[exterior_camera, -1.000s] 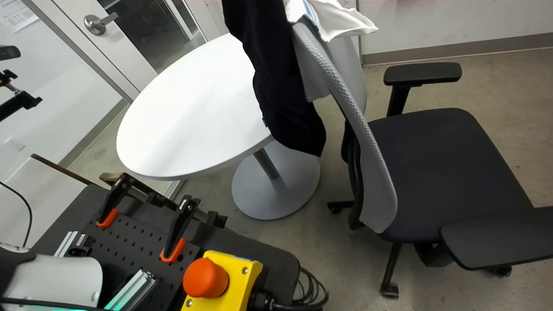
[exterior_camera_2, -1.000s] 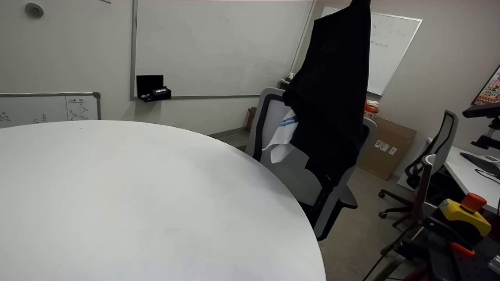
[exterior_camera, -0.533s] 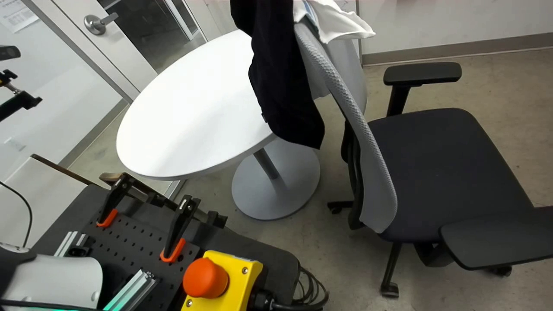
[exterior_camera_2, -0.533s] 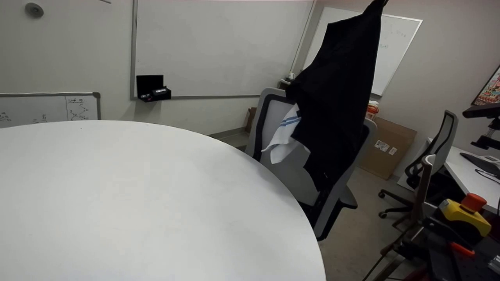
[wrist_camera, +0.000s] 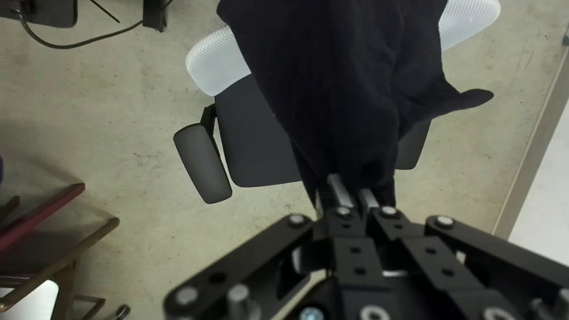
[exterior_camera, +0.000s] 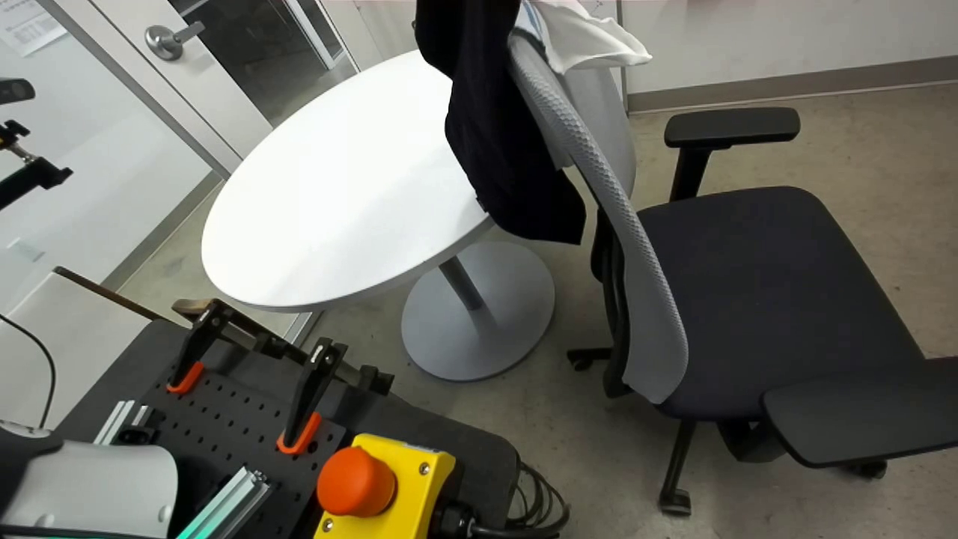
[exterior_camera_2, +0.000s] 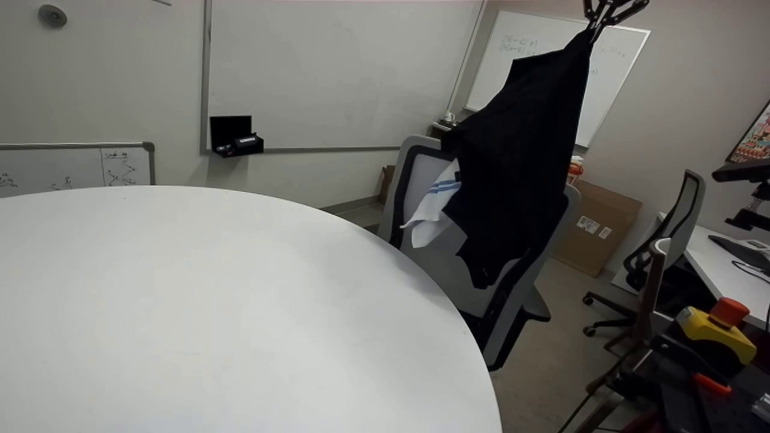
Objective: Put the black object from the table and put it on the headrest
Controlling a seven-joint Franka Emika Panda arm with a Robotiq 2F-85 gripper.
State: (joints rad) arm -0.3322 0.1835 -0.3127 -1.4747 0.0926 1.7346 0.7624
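Observation:
The black object is a large black cloth [exterior_camera_2: 511, 162]. My gripper [exterior_camera_2: 595, 30] is shut on its upper end and holds it above the grey office chair [exterior_camera_2: 415, 144]. In the wrist view the fingertips [wrist_camera: 355, 195] pinch the cloth [wrist_camera: 338, 80], which spreads across the chair's backrest [wrist_camera: 218, 62]. In an exterior view the cloth [exterior_camera: 509, 150] hangs down the table side of the backrest [exterior_camera: 599, 165]; the gripper is out of view there. I cannot tell how much of the cloth rests on the backrest's top edge.
A white towel with blue stripes [exterior_camera: 591, 37] lies over the backrest, partly behind the cloth. A round white table [exterior_camera: 337, 187] stands beside the chair. The chair has black armrests [exterior_camera: 733, 127]. A dark workbench with clamps [exterior_camera: 310, 389] and a yellow stop-button box [exterior_camera: 412, 479] is nearby.
The gripper has come down into an exterior view, and the cloth's top has moved down and right there. The cloth's lower hem has shifted up and toward the chair. The towel has barely moved.

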